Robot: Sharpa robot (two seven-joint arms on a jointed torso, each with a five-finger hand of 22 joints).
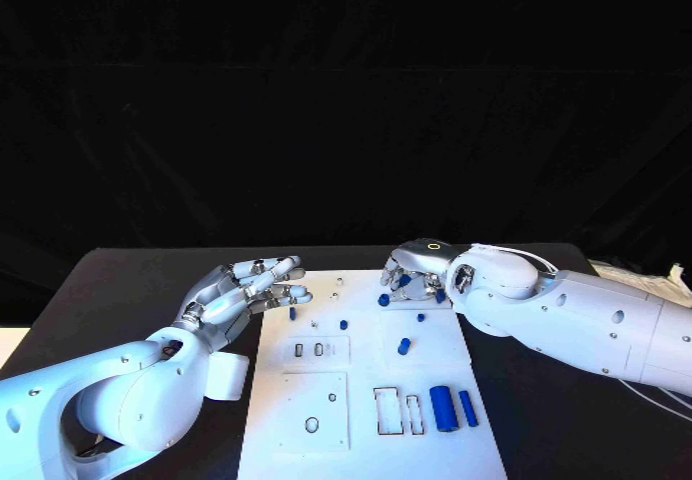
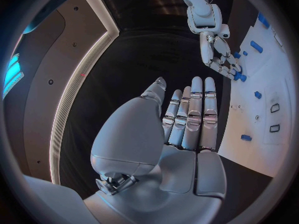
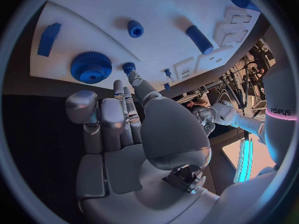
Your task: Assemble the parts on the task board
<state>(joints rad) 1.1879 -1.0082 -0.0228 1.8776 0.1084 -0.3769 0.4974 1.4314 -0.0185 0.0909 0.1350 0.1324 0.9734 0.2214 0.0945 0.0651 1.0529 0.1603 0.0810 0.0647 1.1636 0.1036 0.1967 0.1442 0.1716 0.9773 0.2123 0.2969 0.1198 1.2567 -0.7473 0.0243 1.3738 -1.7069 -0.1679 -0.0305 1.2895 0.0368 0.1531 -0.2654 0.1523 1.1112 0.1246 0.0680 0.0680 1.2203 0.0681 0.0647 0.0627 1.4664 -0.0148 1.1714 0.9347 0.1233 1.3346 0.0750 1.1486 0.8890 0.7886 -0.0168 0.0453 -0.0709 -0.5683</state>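
OK, right hand [image 1: 415,272] fingers down at task board [image 1: 361,440] far edge, grip unclear. Left hand [image 1: 248,288] spread, empty, off the board's side edge.

A black table [image 1: 130,275] stands before a black curtain [image 1: 346,120] hung behind it.

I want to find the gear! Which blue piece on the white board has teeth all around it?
The big round blue gear, close to the right hand. Its rim is toothed; the blue cylinder is smooth.

Head looks down; wrists share the task board [image 1: 368,385].
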